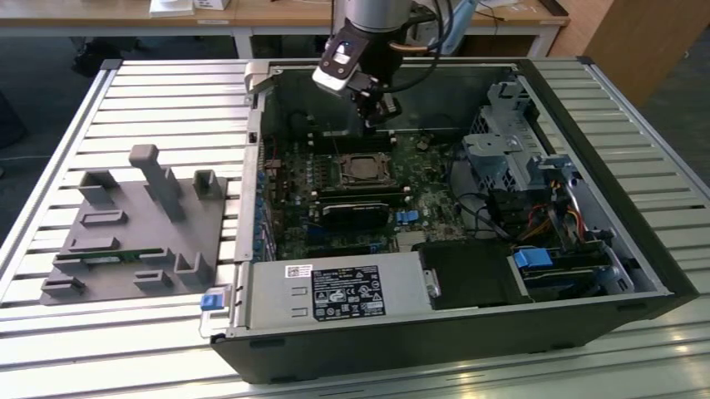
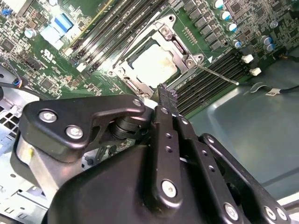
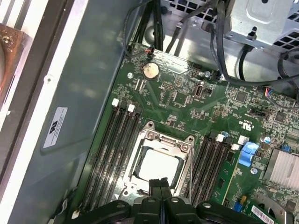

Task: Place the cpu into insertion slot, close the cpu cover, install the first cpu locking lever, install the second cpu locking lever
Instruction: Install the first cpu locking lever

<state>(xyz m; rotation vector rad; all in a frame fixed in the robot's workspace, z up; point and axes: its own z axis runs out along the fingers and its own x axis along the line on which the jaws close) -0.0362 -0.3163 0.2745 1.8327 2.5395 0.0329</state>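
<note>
In the insertion slot (image 3: 127, 189): cpu (image 3: 158, 164), flat, pale metal top up. Looks fully seated. Over the slot: cpu cover (image 3: 183, 164), apparently down flat, window framing the chip. Off one corner of the slot: locking lever (image 2: 217, 74), thin wire rod, jutting free across the memory slots (image 2: 196, 91). Reads as unlatched. Second lever, along the slot's side: too thin to judge. Just above the slot's edge: gripper (image 3: 159, 183), fingers (image 3: 153, 184) clenched tight together, gripping nothing. Hangs right above the slot in the exterior view as well.

Risks, as judgement only:
- Narrow closed tips against a round springy wire: likely to slip off sideways mid-push, with snap-back of the lever and maybe a lifted cover.
- Slip toward the slot: tip strike on cover or chip top. Slip away from the slot: hit on memory slot latches or small parts of the green board (image 3: 187, 100).
- Any tilt of the chip in the slot, not checkable here: bent contacts once clamped.
- Wrong lever order: cover tab left untrapped, hook missed.

Farther from the slot: cables (image 3: 216, 42) and walls of the computer case (image 1: 654, 274), tight for the wrist on any sideways sweep. Well apart from the slot, outside the case: grey parts tray (image 1: 133, 224), no concern.
</note>
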